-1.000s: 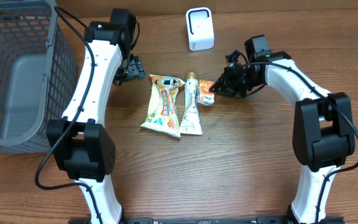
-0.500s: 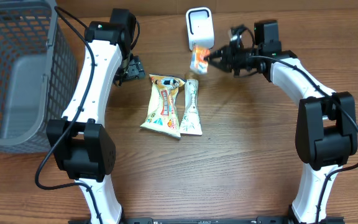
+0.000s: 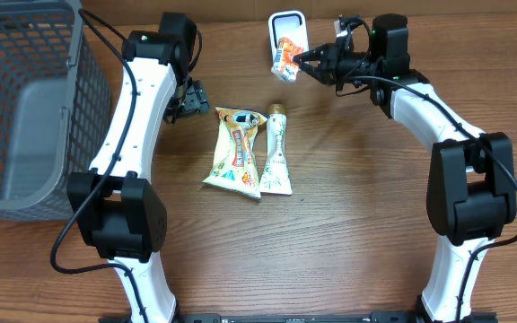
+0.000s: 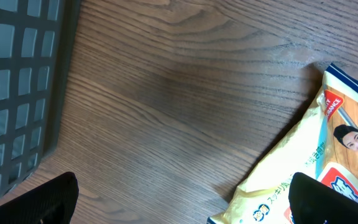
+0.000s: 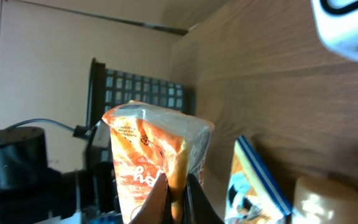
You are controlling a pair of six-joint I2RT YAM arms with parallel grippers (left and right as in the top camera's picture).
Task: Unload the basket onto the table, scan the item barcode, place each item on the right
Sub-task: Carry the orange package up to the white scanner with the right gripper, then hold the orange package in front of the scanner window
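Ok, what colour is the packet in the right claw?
The packet is mostly orange; the right wrist view shows it best.

We find the packet (image 3: 284, 56) just in front of the scanner (image 3: 286, 16), overlapping it. Farther in front, the pouch (image 3: 237, 151) and tube (image 3: 276, 154) lie side by side on the table (image 3: 348, 233); the basket (image 3: 25, 99) sits far to the scanner's left.

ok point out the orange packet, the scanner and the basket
orange packet (image 3: 284, 56), overhead view, middle of its printed face
scanner (image 5: 350, 30), right wrist view, its white body
basket (image 3: 32, 135), overhead view, its bare grey floor
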